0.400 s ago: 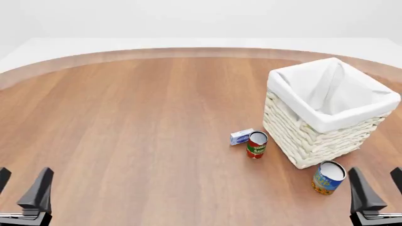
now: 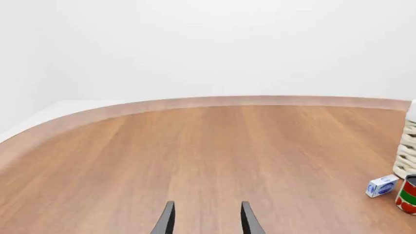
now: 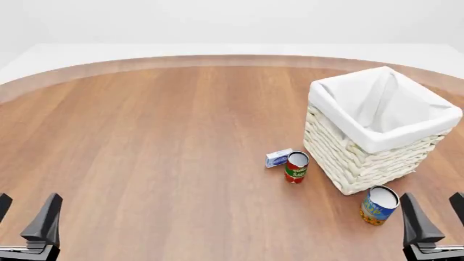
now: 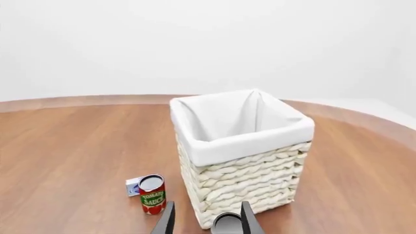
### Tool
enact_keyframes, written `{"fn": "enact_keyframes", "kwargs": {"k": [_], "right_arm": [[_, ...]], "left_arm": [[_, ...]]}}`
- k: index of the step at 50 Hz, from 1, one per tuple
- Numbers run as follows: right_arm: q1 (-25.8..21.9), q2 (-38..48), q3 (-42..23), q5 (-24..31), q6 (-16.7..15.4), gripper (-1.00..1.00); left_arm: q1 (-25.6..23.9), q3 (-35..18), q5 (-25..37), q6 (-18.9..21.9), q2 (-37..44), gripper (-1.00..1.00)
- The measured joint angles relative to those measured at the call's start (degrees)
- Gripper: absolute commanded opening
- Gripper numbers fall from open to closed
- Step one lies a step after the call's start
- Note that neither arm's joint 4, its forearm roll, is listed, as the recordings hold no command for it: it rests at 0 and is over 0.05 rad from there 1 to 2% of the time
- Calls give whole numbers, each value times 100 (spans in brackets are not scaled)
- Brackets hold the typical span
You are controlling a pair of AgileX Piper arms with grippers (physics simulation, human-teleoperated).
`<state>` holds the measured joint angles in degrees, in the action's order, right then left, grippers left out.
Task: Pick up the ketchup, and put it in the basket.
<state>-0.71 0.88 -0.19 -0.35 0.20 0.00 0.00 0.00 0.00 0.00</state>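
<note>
The ketchup was in plain view on the table, left of the basket (image 3: 377, 133), while the left gripper (image 3: 25, 223) and right gripper (image 3: 435, 217) waited spread and empty, well short of the basket.

The basket (image 3: 381, 133) stands upright on the wood table at about 3 o'clock from the table's middle in the front view. It is square, cream woven wicker, with a white cloth liner folded over its rim (image 4: 242, 139). What shows of its inside is bare liner. The ketchup appears in all of the views.
</note>
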Motion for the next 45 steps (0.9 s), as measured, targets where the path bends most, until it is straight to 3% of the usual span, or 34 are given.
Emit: {"fn": "enact_keyframes", "kwargs": {"k": [22,33,45], "right_arm": [[-181,113,-10,-185,-82,100],[-503,672,2,-820,-169,100],[-1046,1669,3,-1919,-326,100]], "left_arm": [[0,0,0,0,0,100],[0,0,0,0,0,100],[0,0,0,0,0,100]]}}
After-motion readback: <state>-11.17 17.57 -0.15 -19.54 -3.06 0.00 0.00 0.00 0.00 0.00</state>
